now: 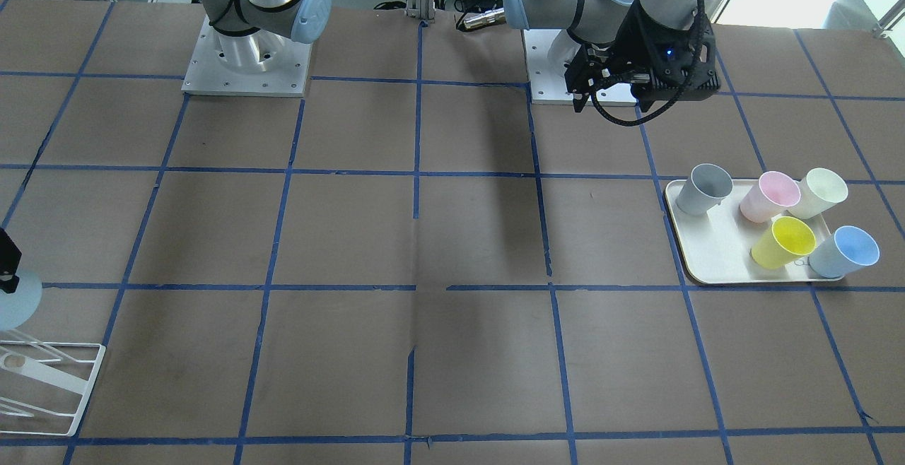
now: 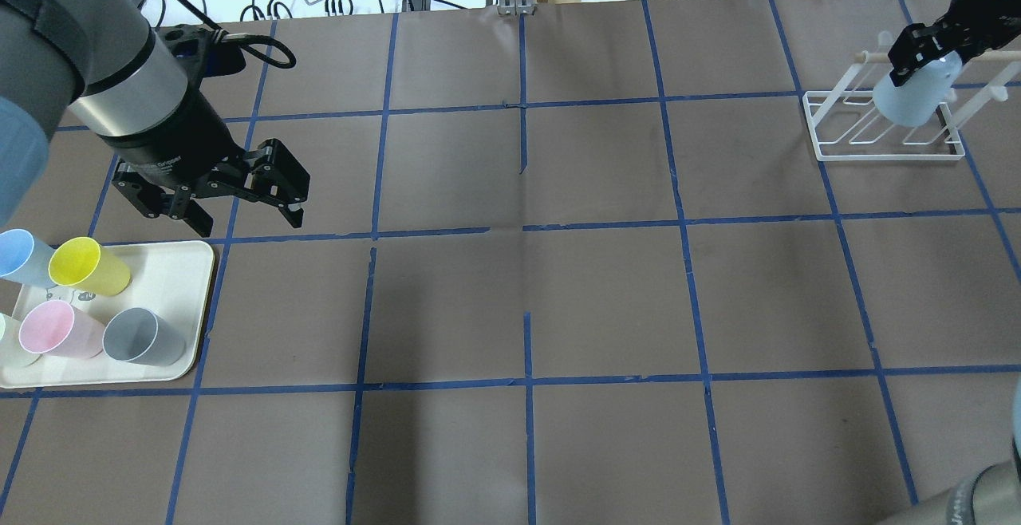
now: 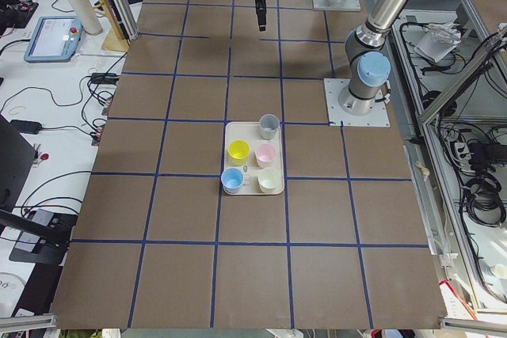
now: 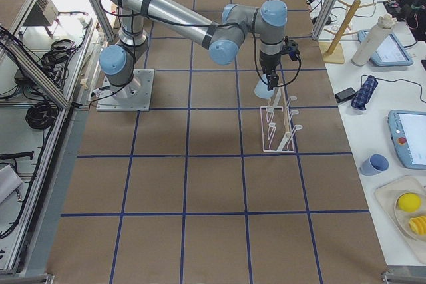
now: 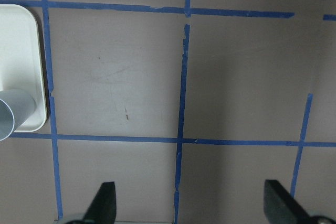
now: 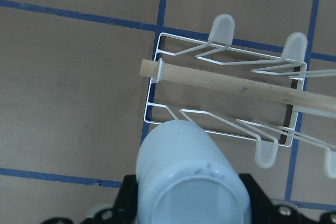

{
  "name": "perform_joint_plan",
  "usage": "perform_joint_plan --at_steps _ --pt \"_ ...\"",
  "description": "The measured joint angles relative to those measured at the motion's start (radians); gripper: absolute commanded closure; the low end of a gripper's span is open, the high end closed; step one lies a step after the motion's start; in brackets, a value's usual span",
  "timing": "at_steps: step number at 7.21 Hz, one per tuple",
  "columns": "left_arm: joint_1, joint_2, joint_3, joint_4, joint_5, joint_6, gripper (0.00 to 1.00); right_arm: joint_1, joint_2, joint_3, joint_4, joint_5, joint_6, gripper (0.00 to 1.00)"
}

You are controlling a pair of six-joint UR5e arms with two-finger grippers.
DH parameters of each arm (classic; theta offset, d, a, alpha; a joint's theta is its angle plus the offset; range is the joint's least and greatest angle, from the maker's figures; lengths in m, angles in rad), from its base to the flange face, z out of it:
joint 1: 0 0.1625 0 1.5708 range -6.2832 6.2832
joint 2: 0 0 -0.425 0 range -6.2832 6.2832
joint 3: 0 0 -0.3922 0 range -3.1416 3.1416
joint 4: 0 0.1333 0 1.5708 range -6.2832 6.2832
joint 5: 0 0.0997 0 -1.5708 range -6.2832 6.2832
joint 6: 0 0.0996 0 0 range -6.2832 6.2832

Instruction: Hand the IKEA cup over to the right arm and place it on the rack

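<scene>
My right gripper [image 2: 924,50] is shut on a pale light-blue IKEA cup [image 2: 913,98]. It holds the cup tilted just above the white wire rack [image 2: 885,146] at the far right. In the right wrist view the cup [image 6: 191,177] hangs over the near edge of the rack [image 6: 157,98], next to its wooden rod [image 6: 220,82]. I cannot tell whether the cup touches a prong. My left gripper [image 2: 247,223] is open and empty, above the table beside the cream tray [image 2: 187,270]. A second light-blue cup [image 2: 20,258] lies on that tray.
The tray also holds a yellow cup [image 2: 88,266], a pink cup [image 2: 56,329], a grey cup [image 2: 143,337] and a pale whitish cup [image 1: 820,193]. Brown table with a blue tape grid [image 2: 522,226] stretches between the tray and the rack.
</scene>
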Motion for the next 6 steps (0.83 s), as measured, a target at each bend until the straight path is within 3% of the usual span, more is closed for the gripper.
perform_joint_plan --at_steps 3,4,5,6 --pt "-0.004 0.002 -0.007 0.022 0.056 -0.003 0.00 -0.005 0.030 0.002 -0.044 0.003 -0.013 0.46" --pt "-0.005 -0.005 -0.008 0.037 0.059 -0.011 0.00 -0.005 0.040 0.002 -0.056 0.006 -0.014 0.36" --pt "-0.005 -0.008 -0.008 0.046 0.056 -0.010 0.00 -0.005 0.057 0.002 -0.078 0.008 -0.018 0.08" --pt "-0.005 -0.009 -0.010 0.050 0.056 -0.006 0.00 -0.005 0.077 0.002 -0.102 0.009 -0.025 0.00"
